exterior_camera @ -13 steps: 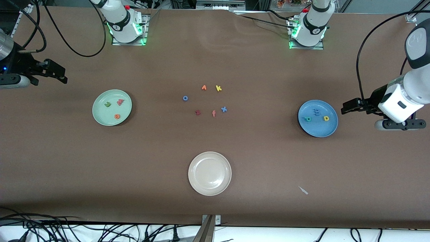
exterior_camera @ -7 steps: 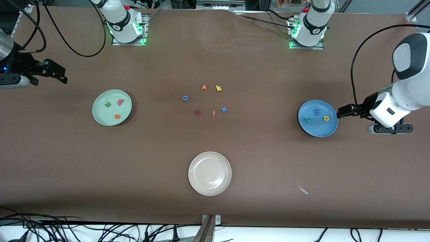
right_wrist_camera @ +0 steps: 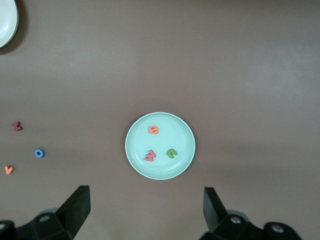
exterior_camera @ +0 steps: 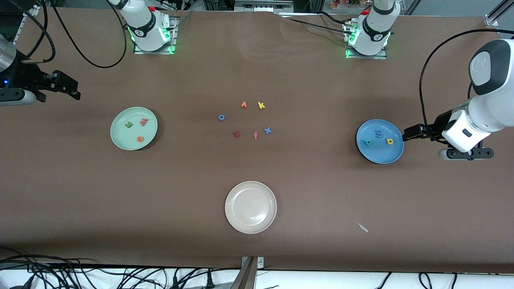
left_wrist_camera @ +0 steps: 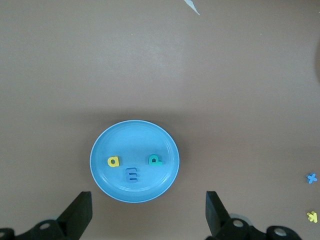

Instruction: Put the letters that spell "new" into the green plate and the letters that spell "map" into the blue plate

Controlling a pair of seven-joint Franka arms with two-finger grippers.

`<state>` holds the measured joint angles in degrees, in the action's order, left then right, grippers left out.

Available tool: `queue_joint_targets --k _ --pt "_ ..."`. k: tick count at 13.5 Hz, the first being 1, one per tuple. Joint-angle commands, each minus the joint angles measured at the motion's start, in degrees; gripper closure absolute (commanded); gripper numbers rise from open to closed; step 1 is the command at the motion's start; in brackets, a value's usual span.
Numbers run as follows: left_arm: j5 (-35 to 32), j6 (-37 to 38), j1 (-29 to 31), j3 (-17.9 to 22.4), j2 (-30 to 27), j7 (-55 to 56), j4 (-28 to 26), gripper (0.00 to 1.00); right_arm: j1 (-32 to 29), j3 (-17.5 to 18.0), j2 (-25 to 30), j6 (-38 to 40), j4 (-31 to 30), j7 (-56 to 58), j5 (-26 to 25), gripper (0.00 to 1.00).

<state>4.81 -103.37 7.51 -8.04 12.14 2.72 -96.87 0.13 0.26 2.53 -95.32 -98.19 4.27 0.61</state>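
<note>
Letters spelling "new" lie in the green plate (exterior_camera: 134,128) toward the right arm's end of the surface: 3 of them, a green n (exterior_camera: 128,125), a pink-red w (exterior_camera: 143,121) and an orange e (exterior_camera: 139,139). The blue plate (exterior_camera: 380,141), toward the left arm's end, holds 3 more: a blue m (exterior_camera: 377,132), a teal p (exterior_camera: 368,142) and a yellow a (exterior_camera: 390,141). The front view alone shows all 3 plates at once (the third is a beige plate (exterior_camera: 251,207), nearest that camera) and the 6 loose letters between the coloured plates: an orange v-like one (exterior_camera: 243,104), a yellow k (exterior_camera: 261,105), a blue o (exterior_camera: 221,117), a dark red z (exterior_camera: 236,134), an orange f (exterior_camera: 255,135) and a blue x (exterior_camera: 267,130). The wrist views read the plated letters far more clearly, and each shows its own 2 fingers spread wide with nothing between them. The left pincer (exterior_camera: 410,133) hangs released just beside the blue plate's rim; the right pincer (exterior_camera: 72,88) hangs released over bare surface, near the green plate. A small white scrap (exterior_camera: 362,227) lies near the beige plate.
</note>
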Motion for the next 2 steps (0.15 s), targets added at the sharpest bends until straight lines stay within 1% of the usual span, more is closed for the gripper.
queue_joint_targets --k 1,2 --pt "1.96 0.01 0.22 0.31 -0.71 -1.93 -0.51 0.0 -0.21 0.09 -0.51 1.01 1.33 -0.31 0.62 0.0" --pt "1.96 0.01 0.22 0.31 -0.63 -1.93 -0.6 0.0 -0.21 0.09 -0.51 1.01 1.33 -0.23 0.62 0.0"
